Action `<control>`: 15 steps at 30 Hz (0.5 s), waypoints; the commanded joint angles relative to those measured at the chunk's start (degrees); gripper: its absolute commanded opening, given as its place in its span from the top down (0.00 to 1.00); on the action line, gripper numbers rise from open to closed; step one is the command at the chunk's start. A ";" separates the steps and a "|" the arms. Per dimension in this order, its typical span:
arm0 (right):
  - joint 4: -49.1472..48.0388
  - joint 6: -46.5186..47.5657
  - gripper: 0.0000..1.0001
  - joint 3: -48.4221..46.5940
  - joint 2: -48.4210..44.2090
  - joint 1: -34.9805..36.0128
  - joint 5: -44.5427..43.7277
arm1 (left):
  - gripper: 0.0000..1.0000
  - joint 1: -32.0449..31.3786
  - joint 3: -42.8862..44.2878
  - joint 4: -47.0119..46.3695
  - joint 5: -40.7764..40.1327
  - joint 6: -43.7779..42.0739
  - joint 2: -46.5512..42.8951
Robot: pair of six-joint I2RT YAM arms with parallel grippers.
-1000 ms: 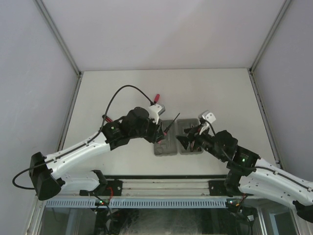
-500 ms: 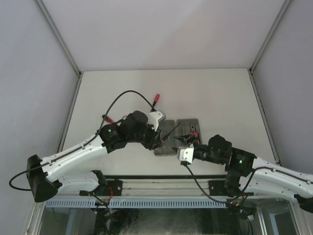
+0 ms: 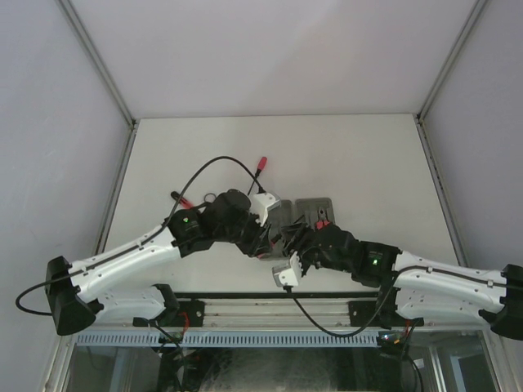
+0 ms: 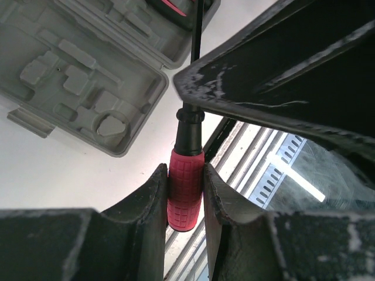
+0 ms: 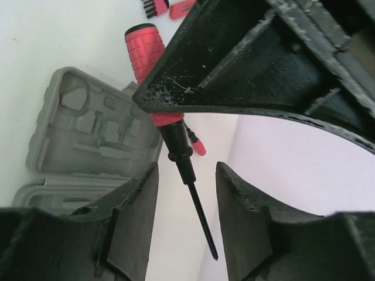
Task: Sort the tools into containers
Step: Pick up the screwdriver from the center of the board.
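Observation:
My left gripper [image 4: 186, 175] is shut on the red handle of a screwdriver [image 4: 186, 196] and holds it above the near edge of the grey trays [image 4: 88, 76]. My right gripper [image 5: 186, 193] is open, and the screwdriver's black shaft [image 5: 196, 202] hangs between its fingers without touching them. In the top view both grippers meet over the trays [image 3: 313, 206], the left [image 3: 272, 237] and the right [image 3: 296, 242] close together. A red-and-black tool [image 3: 323, 219] lies in the right tray.
A red-handled tool [image 3: 261, 163] lies on the table behind the trays and another [image 3: 181, 198] to the left. The table's near edge and the rail [image 3: 270, 309] are just below the grippers.
My right arm has swung left from the right tray and turned its wrist, bringing its open fingers around the shaft. My left gripper has shifted slightly nearer with the screwdriver.

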State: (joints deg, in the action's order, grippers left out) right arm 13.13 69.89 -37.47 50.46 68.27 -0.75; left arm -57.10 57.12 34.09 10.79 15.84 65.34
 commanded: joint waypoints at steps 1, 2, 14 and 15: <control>-0.80 5.14 0.58 -2.76 2.37 1.06 -2.76 | 1.00 -0.86 -0.17 -0.10 1.19 -1.45 0.14; -0.55 5.17 0.62 -2.96 2.96 1.15 -2.69 | 1.00 -0.90 -0.17 0.02 1.22 -1.49 0.16; 1.64 3.42 1.00 -4.02 4.03 2.40 -4.09 | 0.81 -1.08 -0.54 0.32 -0.06 -1.21 -1.26; 1.65 3.15 1.00 -4.01 3.78 2.33 -4.10 | 0.76 -1.08 -0.64 0.10 -0.18 -1.16 -1.62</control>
State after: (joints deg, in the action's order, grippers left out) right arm 16.51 74.32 -39.00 55.57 70.17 -3.77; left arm -58.00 57.12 35.73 10.92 15.35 65.63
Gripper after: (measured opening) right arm 0.034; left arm 0.304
